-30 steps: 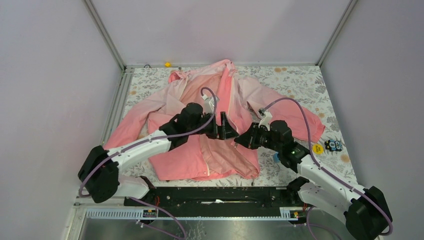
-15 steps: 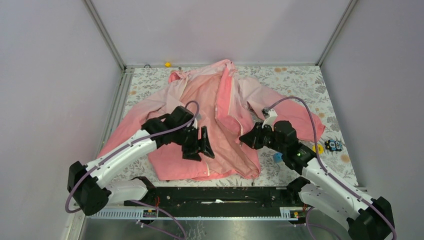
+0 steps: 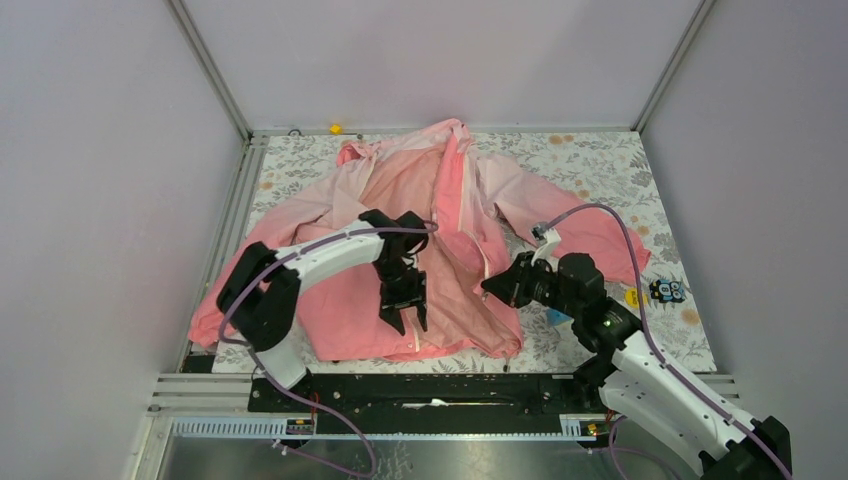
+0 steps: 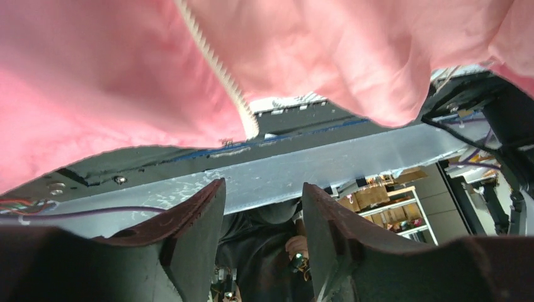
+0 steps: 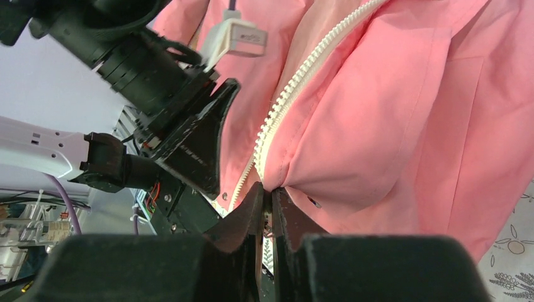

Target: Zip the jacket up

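Observation:
The pink jacket [image 3: 440, 200] lies spread on the table, front open, collar far and hem near. Its white zipper [image 3: 465, 215] runs down the middle. My left gripper [image 3: 403, 310] is open and empty, over the left front panel near the hem. In the left wrist view its jaws [image 4: 261, 189] stand apart just past the hem, below the zipper tape [image 4: 217, 69]. My right gripper [image 3: 497, 287] is shut on the jacket's right zipper edge. In the right wrist view the fingertips [image 5: 267, 189] pinch the fabric beside the zipper teeth [image 5: 296, 82].
A floral cloth [image 3: 600, 160] covers the table. A blue cube [image 3: 552, 316], a yellow disc [image 3: 634, 297] and a small toy [image 3: 667, 290] lie at the right. A small yellow object [image 3: 335, 128] sits at the far edge. A black rail [image 3: 430, 390] runs along the near edge.
My left gripper has swung from the middle of the jacket toward the near hem and now points down. My right gripper has shifted slightly nearer, still holding the zipper edge.

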`<state>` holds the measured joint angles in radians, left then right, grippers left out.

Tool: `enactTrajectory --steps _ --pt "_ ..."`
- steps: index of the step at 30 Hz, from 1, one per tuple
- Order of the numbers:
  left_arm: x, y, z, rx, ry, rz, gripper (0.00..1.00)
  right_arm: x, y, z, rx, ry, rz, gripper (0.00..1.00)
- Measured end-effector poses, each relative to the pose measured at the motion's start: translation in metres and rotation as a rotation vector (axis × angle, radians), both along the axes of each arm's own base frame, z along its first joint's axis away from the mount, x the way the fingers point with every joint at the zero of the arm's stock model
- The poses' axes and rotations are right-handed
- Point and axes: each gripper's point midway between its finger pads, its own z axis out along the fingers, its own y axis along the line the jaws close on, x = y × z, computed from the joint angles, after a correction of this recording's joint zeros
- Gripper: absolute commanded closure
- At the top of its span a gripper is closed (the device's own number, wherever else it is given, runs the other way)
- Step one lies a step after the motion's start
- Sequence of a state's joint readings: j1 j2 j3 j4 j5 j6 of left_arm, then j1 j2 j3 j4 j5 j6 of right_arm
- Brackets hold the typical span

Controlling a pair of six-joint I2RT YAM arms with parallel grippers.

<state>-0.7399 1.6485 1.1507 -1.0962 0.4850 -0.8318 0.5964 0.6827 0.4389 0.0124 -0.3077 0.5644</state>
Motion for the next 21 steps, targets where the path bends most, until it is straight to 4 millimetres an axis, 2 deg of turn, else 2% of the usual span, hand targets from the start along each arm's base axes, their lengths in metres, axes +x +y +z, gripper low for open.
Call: enactTrajectory --steps 3,5,9,13,21 --pt "0.012 -0.005 -0.008 0.03 -0.001 -0.032 0.57 -0.002 -0.001 -0.001 0.005 -0.003 0.0 1.0" --pt "0.017 -0.004 -0.013 0.05 -0.004 -0.045 0.56 -0.003 -0.001 0.001 0.01 -0.007 0.0 1.0" --pt "0.015 0.007 -0.019 0.102 0.014 -0.044 0.57 -0.004 -0.001 0.003 0.016 -0.014 0.003 1.0" --pt "0.012 0.017 -0.024 0.14 0.026 -0.04 0.51 -0.005 0.0 0.004 0.018 -0.016 0.009 1.0" --pt "0.008 0.03 -0.035 0.194 0.04 -0.03 0.53 -0.006 0.001 0.005 0.02 -0.016 0.012 1.0"
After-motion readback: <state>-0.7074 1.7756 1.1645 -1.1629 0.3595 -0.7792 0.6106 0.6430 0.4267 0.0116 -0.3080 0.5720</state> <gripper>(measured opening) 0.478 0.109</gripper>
